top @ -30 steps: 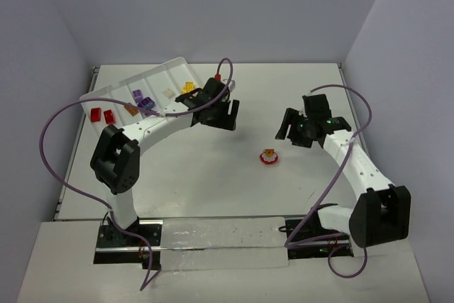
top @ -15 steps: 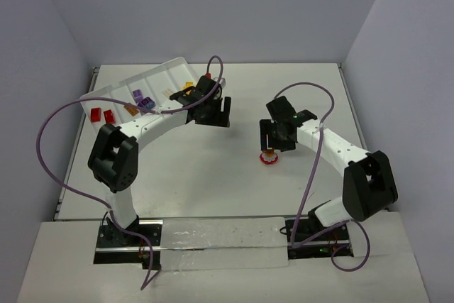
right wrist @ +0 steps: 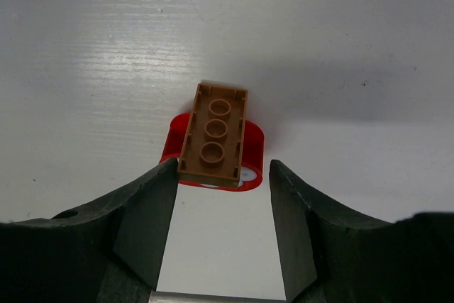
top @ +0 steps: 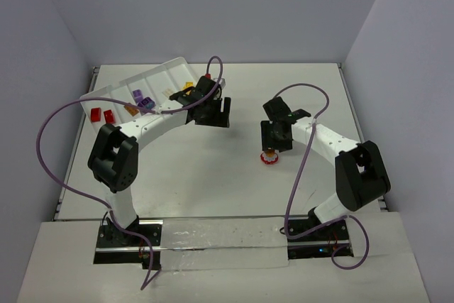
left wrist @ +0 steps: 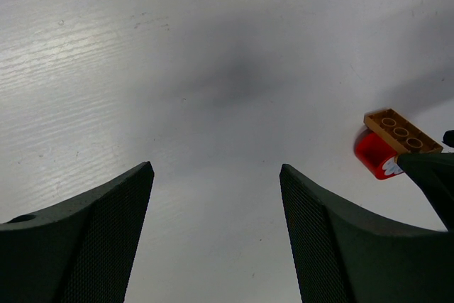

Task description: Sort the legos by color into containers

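Note:
An orange lego (right wrist: 215, 135) lies studs-down on a red round piece (right wrist: 252, 155) on the table. My right gripper (right wrist: 221, 179) is open, its fingertips on either side of the brick's near end without closing on it; from above it (top: 272, 145) hangs just over the pair (top: 269, 156). My left gripper (left wrist: 215, 175) is open and empty over bare table (top: 216, 120), right of the white tray (top: 120, 84). The tray holds red (top: 101, 114), orange (top: 131, 110), purple (top: 142, 100), beige (top: 167, 91) and yellow (top: 188, 87) legos. The left wrist view shows the orange lego (left wrist: 401, 131) at far right.
A red cable-end connector (top: 206, 76) sits on the left wrist by its purple cable. Grey walls close in the table on the left, back and right. The arm bases stand at the near edge.
My right arm has swung left and come down over the orange lego and red piece. My left gripper shifted slightly towards the tray, then stayed still.

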You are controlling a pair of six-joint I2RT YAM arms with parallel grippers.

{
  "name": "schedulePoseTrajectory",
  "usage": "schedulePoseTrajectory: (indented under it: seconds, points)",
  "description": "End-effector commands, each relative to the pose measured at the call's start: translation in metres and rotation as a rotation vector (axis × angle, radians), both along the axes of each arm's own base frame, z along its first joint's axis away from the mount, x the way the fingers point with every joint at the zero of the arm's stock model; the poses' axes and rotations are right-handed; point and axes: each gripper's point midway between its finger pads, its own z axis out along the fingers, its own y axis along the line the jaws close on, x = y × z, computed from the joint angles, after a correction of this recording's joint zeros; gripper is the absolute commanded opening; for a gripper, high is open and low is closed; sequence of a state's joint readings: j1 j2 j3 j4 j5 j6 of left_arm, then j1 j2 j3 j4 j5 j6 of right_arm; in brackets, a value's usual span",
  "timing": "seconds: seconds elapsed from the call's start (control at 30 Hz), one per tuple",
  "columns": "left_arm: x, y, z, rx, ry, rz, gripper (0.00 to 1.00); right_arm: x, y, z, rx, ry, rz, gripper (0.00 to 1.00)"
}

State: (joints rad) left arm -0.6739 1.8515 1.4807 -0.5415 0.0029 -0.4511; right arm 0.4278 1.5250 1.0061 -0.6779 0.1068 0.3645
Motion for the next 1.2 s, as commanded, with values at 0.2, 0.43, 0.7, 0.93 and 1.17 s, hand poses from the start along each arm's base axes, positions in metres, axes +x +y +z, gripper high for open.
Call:
schedulePoseTrajectory:
  seconds: [0.2, 0.43, 0.7, 0.93, 1.17]
  points:
    - [0.004, -0.005, 0.014, -0.043, -0.032, -0.014, 0.79, 0.017, 0.019, 0.009, 0.06, -0.048, 0.0, 0.54]
    - [0.001, -0.005, 0.012, -0.043, -0.024, -0.021, 0.79, 0.016, 0.019, 0.007, 0.048, -0.049, -0.012, 0.42]
    - [-0.002, -0.006, 0.009, -0.049, -0.015, -0.028, 0.8, 0.018, 0.023, 0.02, 0.062, -0.077, -0.019, 0.07]
    - [-0.022, -0.025, 0.012, -0.159, 0.046, -0.134, 0.87, 0.032, 0.046, 0.058, 0.22, -0.131, -0.04, 0.03]
    - [-0.029, -0.019, 0.023, -0.374, 0.089, -0.118, 0.98, 0.052, 0.076, 0.092, 0.432, -0.189, -0.123, 0.03]
